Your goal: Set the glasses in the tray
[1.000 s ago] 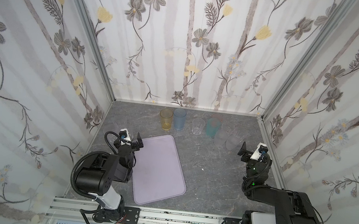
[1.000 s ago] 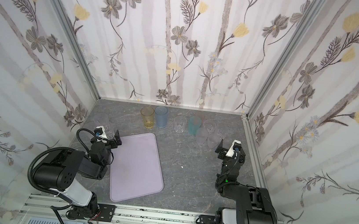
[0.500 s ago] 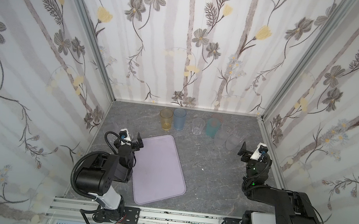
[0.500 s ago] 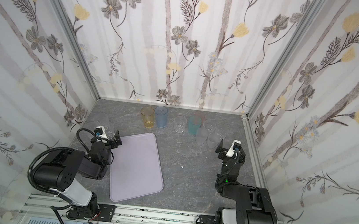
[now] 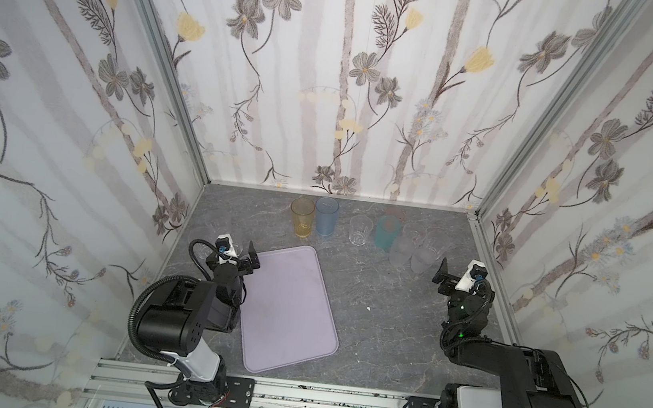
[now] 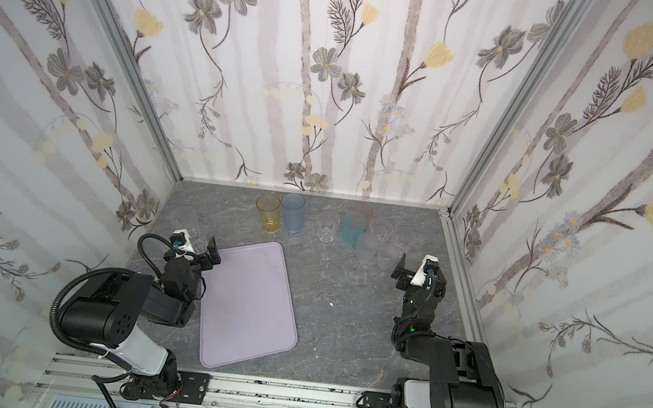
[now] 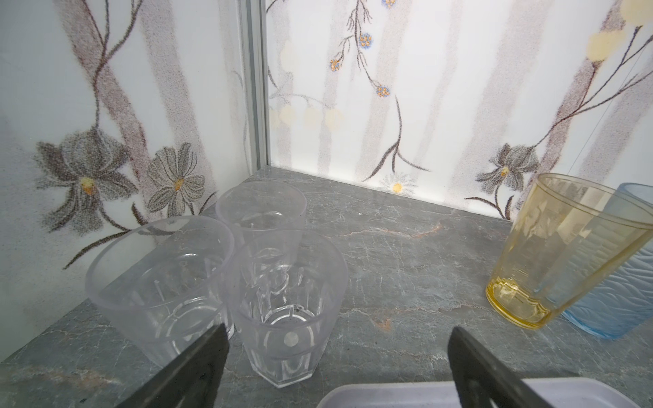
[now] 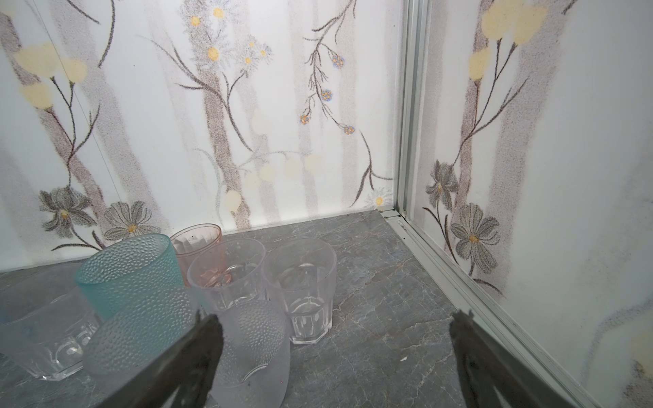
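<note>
In both top views the tray point(image 5: 288, 305) point(image 6: 248, 305) lies bare, left of centre on the grey table point(image 5: 386, 325). Its left rim is just beside the left gripper point(image 5: 239, 250), and open table runs from it to the right gripper point(image 5: 460, 272). The glasses point(image 5: 325, 221) stand along the back wall. Nothing has shifted over the last second.

Left wrist: the jaws are spread and hold nothing. 3 clear glasses point(image 7: 288, 303) crowd the corner, and the amber glass point(image 7: 558, 247) is well apart from them.

Right wrist: the jaws are spread and hold nothing. A frosted glass point(image 8: 254, 346) is just beside 1 finger, with the teal glass point(image 8: 130, 272) and the pink glass point(image 8: 199, 243) behind it. Free table reaches the wall rail point(image 8: 441, 275).
</note>
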